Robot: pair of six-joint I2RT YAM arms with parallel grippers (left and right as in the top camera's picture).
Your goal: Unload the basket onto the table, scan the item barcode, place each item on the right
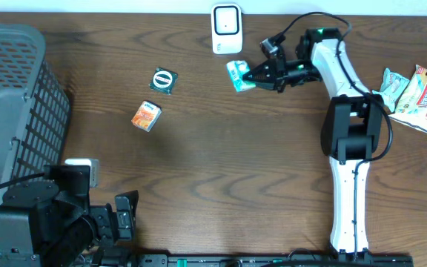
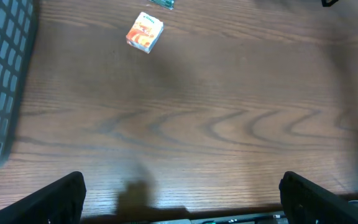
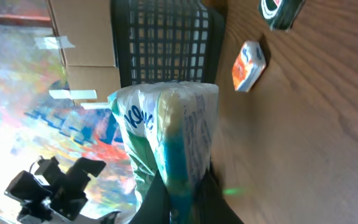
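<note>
Packet (image 1: 236, 74) is hanging clamped in the right pincer (image 1: 252, 76), just at six o'clock of the scanner (image 1: 227, 28), probably so its barcode is facing it. Left pincer (image 2: 182, 194) is idling wide at seven o'clock over the surface (image 1: 236, 170).

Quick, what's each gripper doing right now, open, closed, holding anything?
Left gripper: open, empty.
Right gripper: shut on the green and white packet.

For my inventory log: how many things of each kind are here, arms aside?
Basket: 1
Scanner: 1
Items lying on table: 4 (orange box, dark packet, pale snack bag, orange snack bag)
Held by right end effector: 1 (green packet)
Total: 7
</note>
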